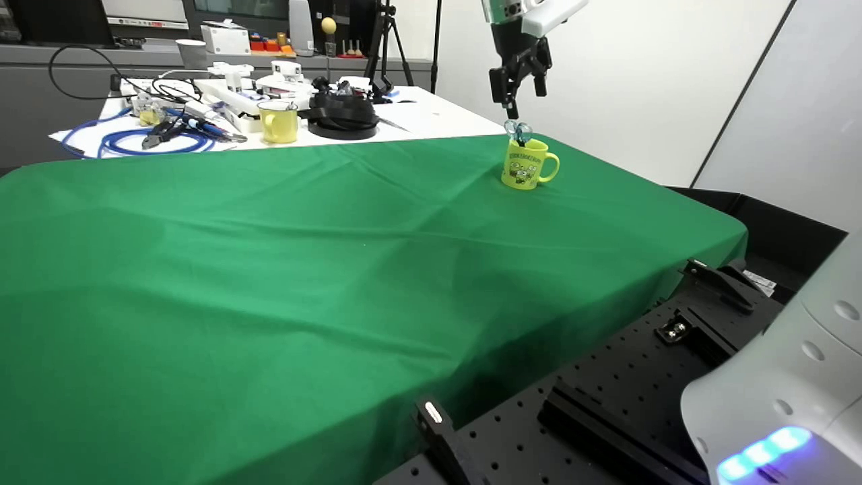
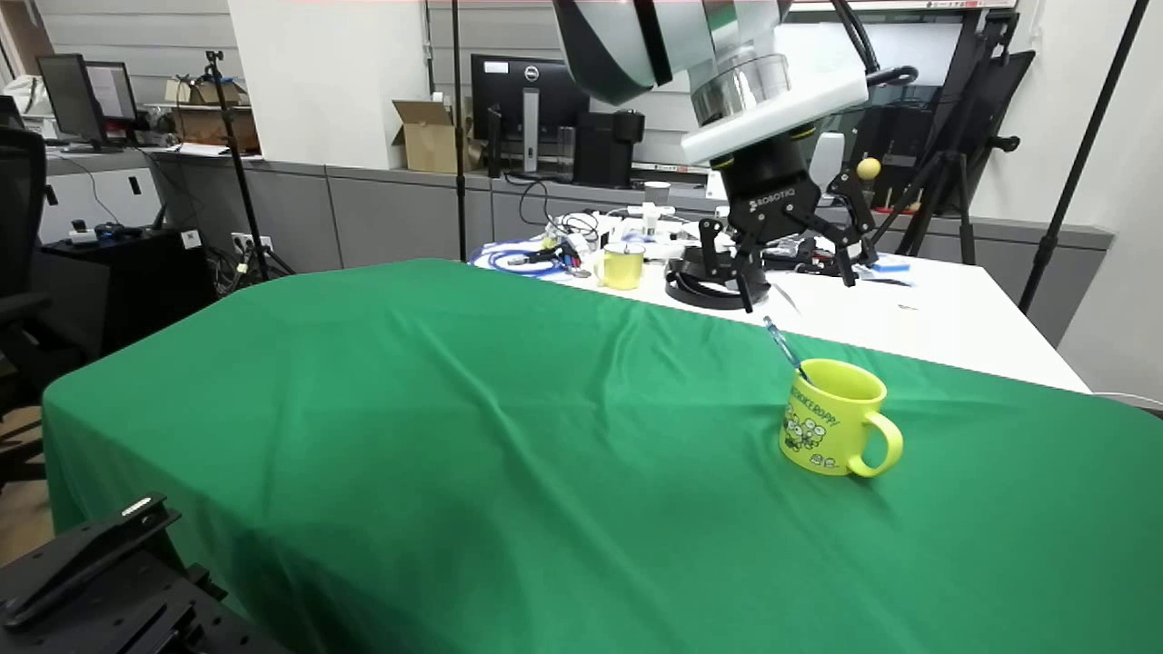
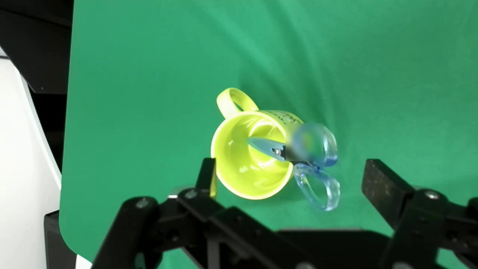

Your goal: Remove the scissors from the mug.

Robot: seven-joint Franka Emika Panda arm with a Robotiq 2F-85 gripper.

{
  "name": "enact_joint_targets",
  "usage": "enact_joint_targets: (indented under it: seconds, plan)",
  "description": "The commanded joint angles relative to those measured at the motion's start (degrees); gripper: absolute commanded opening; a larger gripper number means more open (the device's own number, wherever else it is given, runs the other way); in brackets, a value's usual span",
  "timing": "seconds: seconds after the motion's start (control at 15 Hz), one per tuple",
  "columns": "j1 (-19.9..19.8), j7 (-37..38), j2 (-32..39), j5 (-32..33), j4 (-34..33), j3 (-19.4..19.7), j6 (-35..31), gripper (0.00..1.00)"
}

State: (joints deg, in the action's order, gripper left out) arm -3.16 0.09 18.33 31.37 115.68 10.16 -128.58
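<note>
The yellow-green mug (image 1: 520, 168) stands upright on the green cloth, and also shows in an exterior view (image 2: 827, 422) and the wrist view (image 3: 239, 170). The slim scissors (image 1: 519, 133) lean in it with their blades down inside. Their clear light-blue handles stick out over the rim, as in an exterior view (image 2: 783, 345) and the wrist view (image 3: 315, 172). A blurred square hides part of one handle loop. My gripper (image 3: 293, 178) is open and empty, above the handles and apart from them. Its wide-apart fingers also show in both exterior views (image 1: 526, 102) (image 2: 798, 292).
A white table (image 2: 963, 313) behind the green cloth (image 1: 269, 269) holds a paler yellow cup (image 2: 621, 266), blue cables (image 1: 161, 141) and a black round item (image 1: 342, 118). The mug's loop handle (image 2: 877, 445) points away from the scissors. A white wall stands beside the table.
</note>
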Motion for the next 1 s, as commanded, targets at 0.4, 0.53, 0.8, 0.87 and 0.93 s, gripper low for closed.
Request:
enact_joint_targets:
  seconds: [0.4,0.53,0.8,0.87,0.93]
  plan:
    - [0.14,1.77,-1.26,2.67,3.39,0.18,-5.14,1.0]
    - [0.58,2.26,-1.13,5.17,3.92,0.51,-5.78,1.0]
    - [0.63,3.51,-1.02,11.27,4.88,0.6,-6.55,1.0]
    - [0.46,3.72,-1.05,12.01,5.15,0.4,-6.56,1.0]
    - [0.33,3.79,-1.04,12.57,5.39,0.23,-6.53,1.0]
